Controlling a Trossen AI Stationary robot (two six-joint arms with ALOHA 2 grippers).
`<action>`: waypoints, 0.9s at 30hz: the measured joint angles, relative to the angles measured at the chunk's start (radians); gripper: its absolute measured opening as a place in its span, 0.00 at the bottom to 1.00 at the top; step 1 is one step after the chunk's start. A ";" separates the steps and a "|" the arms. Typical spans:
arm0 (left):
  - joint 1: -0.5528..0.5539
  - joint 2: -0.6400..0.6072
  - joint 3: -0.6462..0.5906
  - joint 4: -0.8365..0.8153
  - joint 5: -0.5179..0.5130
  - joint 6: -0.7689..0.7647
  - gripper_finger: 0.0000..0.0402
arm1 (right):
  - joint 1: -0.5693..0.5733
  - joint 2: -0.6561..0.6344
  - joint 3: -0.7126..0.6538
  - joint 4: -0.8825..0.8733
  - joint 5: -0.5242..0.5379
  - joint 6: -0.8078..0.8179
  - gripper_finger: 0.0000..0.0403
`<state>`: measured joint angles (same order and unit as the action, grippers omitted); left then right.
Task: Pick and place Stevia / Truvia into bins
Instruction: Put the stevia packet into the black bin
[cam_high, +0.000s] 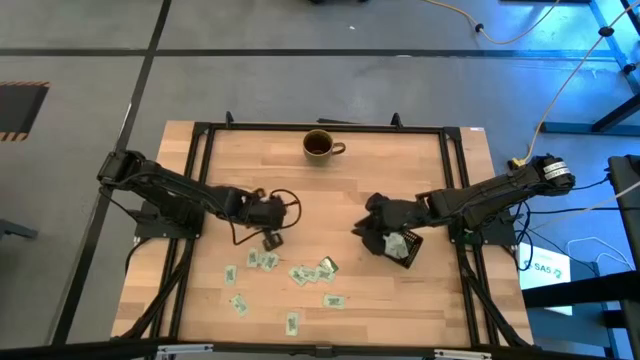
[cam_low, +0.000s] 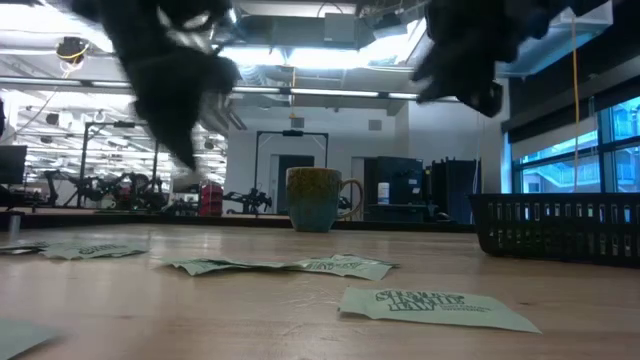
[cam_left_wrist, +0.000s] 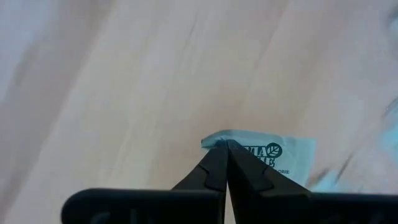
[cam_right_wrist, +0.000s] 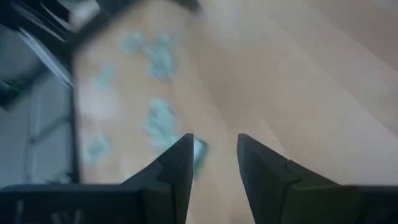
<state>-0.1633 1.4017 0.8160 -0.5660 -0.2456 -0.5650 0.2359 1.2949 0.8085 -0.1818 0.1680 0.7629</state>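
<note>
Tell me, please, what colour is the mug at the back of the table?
The mug is mottled olive-brown above, blue-grey below; the low view shows it best.

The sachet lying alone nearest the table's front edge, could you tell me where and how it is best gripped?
That sachet lies flat on the table, apart from its neighbours, so there is no side face to take. Probably best to come straight down from above and pinch one short end, as the left gripper does with its shut fingers on another sachet's edge.
</note>
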 joint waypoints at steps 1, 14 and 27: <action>0.002 0.000 0.003 0.069 -0.016 0.025 0.01 | 0.000 0.000 0.000 0.035 0.000 0.013 0.32; 0.056 0.000 0.004 0.690 -0.150 0.128 0.01 | -0.011 0.000 0.000 0.287 0.124 0.065 0.32; 0.063 0.000 0.005 0.728 -0.168 0.105 0.01 | -0.011 0.058 0.000 0.432 0.245 0.030 0.32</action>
<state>-0.1005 1.4014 0.8207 0.1616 -0.4133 -0.4599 0.2245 1.3526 0.8085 0.2498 0.4128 0.7927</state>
